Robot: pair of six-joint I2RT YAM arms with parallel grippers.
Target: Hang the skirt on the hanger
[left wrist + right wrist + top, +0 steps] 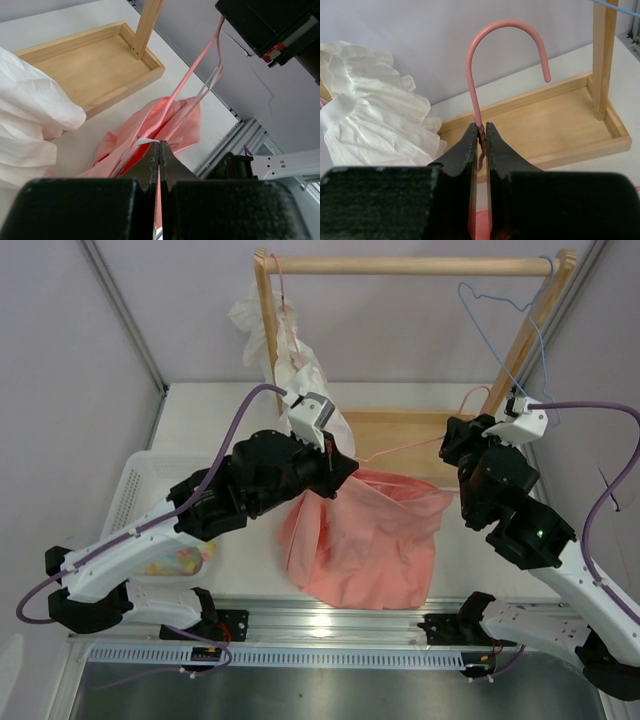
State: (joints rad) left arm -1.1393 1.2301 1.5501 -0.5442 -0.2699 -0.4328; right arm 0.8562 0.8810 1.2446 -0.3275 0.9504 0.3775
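The white table [410, 397] carries a wooden rack, whose flat tray base [400, 426] stands at the far side. A white plastic basket [128, 485] sits on its left part. The lower part of the salmon-pink skirt [370, 550] lies crumpled in the middle, near the front edge.

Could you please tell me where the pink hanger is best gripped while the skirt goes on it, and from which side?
Probably the twisted neck just under the hook of the hanger, approached from below the hook, as the right gripper does. The twist should resist slipping, and this leaves the shoulders free for the skirt that the left gripper pinches.
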